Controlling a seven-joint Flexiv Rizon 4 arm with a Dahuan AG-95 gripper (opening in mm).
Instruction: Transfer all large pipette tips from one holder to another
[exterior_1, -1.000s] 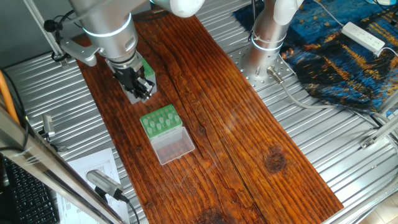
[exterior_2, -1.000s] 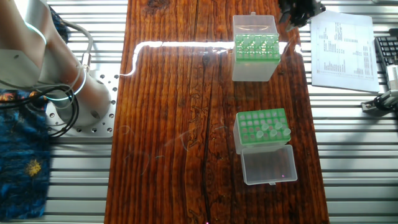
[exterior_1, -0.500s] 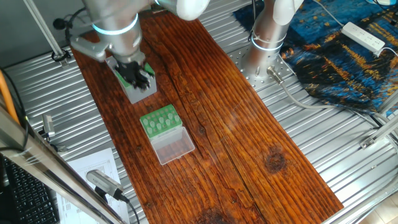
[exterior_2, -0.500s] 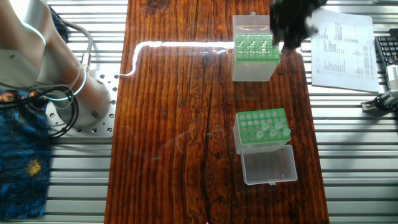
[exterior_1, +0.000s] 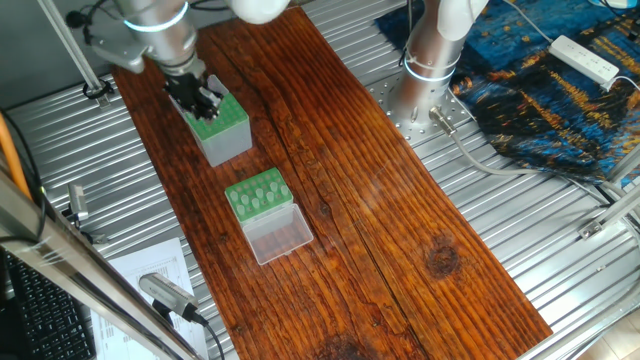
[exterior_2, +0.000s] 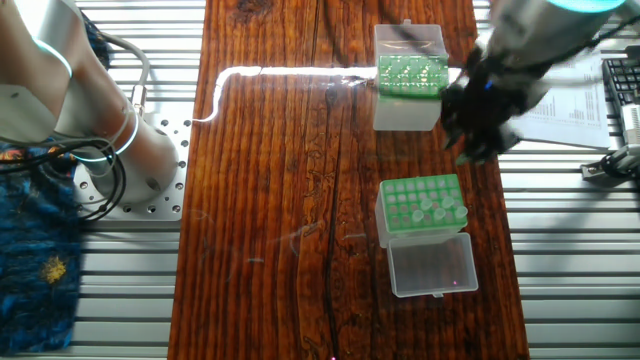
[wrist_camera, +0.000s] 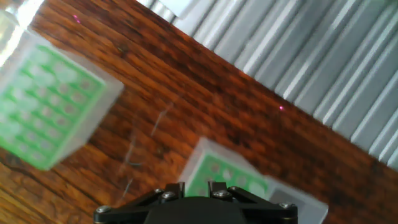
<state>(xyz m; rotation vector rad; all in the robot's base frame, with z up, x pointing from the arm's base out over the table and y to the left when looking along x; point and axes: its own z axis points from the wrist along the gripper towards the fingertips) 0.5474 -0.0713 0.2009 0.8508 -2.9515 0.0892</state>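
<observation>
The taller grey-sided holder (exterior_1: 222, 128) (exterior_2: 407, 92) (wrist_camera: 45, 99) stands at the board's far end, its green top plate dotted with holes. The low green rack (exterior_1: 256, 194) (exterior_2: 400, 212) (wrist_camera: 225, 176) sits closer in, its clear lid (exterior_2: 432, 264) folded open. Several pale pipette tips (exterior_2: 434, 208) stand in it. My gripper (exterior_1: 200, 98) (exterior_2: 478, 125) (wrist_camera: 197, 185) hangs in the air near the taller holder, blurred. In the hand view its two fingertips stand slightly apart with nothing between them, and the low rack lies just past them.
The boxes rest on a dark wooden board (exterior_2: 300, 180) laid over ribbed metal. A printed sheet (exterior_2: 560, 95) lies beside the taller holder. The arm's base (exterior_1: 425, 70) and a patterned cloth (exterior_1: 540, 80) sit at the far side.
The gripper has swept across the taller holder. In one fixed view it went up and left. In the other it came down along the holder's side toward the low rack.
</observation>
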